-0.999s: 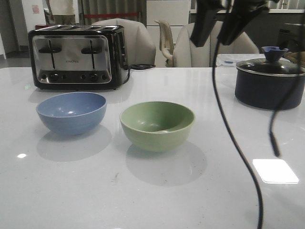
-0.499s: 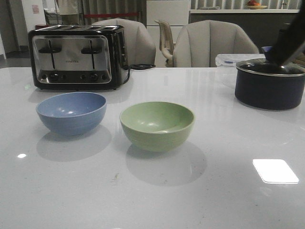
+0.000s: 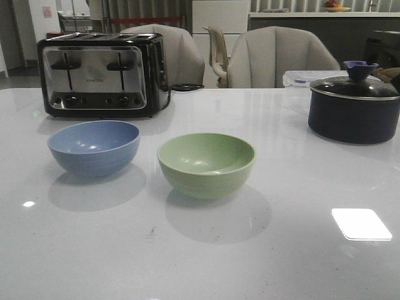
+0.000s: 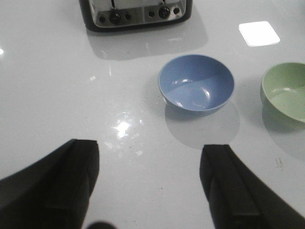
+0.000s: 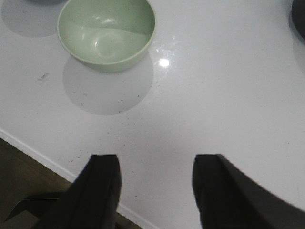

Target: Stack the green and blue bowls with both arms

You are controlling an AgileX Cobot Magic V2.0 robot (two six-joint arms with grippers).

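Observation:
The dusty blue bowl (image 3: 94, 147) stands upright on the white table, left of centre. The pale green bowl (image 3: 206, 164) stands upright just right of it, a small gap between them. Both are empty. Neither arm shows in the front view. In the left wrist view the left gripper (image 4: 150, 148) is open and empty, high above bare table, with the blue bowl (image 4: 196, 83) ahead and the green bowl (image 4: 286, 91) at the frame edge. In the right wrist view the right gripper (image 5: 157, 160) is open and empty over the table's near edge, the green bowl (image 5: 106, 32) ahead.
A black and steel toaster (image 3: 100, 74) stands behind the blue bowl. A dark lidded pot (image 3: 354, 107) stands at the back right. Chairs (image 3: 281, 57) stand behind the table. The table's front edge (image 5: 43, 155) shows in the right wrist view.
The right arm and its cable, which hung across the right of the front view a second ago, have moved sideways out of that view. The bowls have not moved.

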